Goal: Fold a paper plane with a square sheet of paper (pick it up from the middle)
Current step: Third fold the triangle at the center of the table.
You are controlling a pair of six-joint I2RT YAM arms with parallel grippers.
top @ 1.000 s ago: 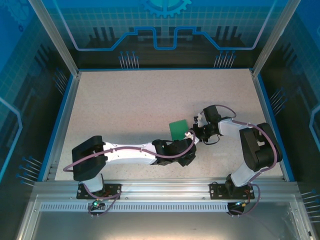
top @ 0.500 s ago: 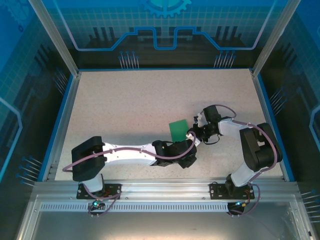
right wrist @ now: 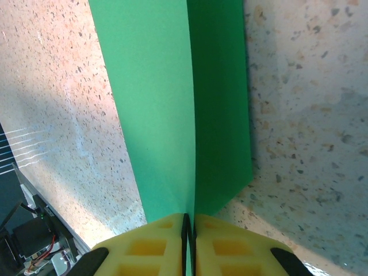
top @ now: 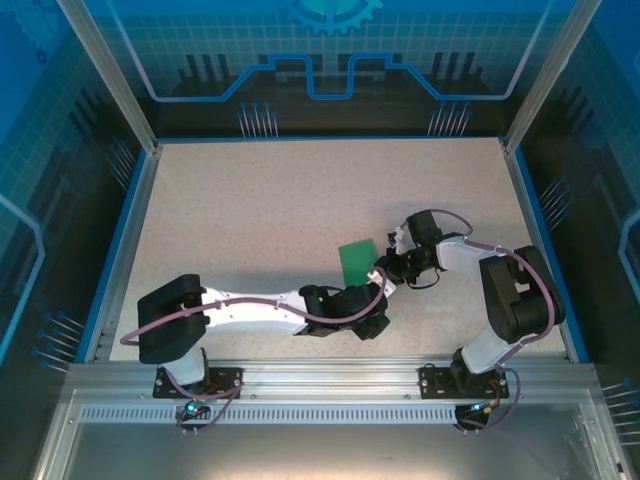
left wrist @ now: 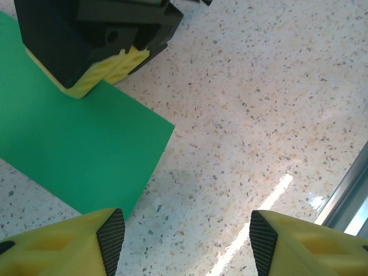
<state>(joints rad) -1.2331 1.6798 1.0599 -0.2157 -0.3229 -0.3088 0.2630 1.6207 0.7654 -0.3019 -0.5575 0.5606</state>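
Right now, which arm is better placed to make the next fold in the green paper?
Left, probably. The right fingers are shut on the edge of the green paper, so they are busy holding it. The left fingers stand open beside its near corner, touching nothing.

Two jointed robot arms are recorded in the lower half of the top view: the left arm (top: 250, 308) and the right arm (top: 505, 290), each built of white link shells and black joint housings. A thin purple-grey cable (top: 150, 324) is routed along each arm. Black base plates (top: 197, 380) are noted at the bottom. On the left gripper (left wrist: 187, 244), yellow honeycomb-ribbed fingers (left wrist: 57, 247) with black tip pads (left wrist: 111, 233) are noted at the lower edge of its wrist view. Matching yellow fingers (right wrist: 144, 253) are noted on the right gripper (right wrist: 188, 230).
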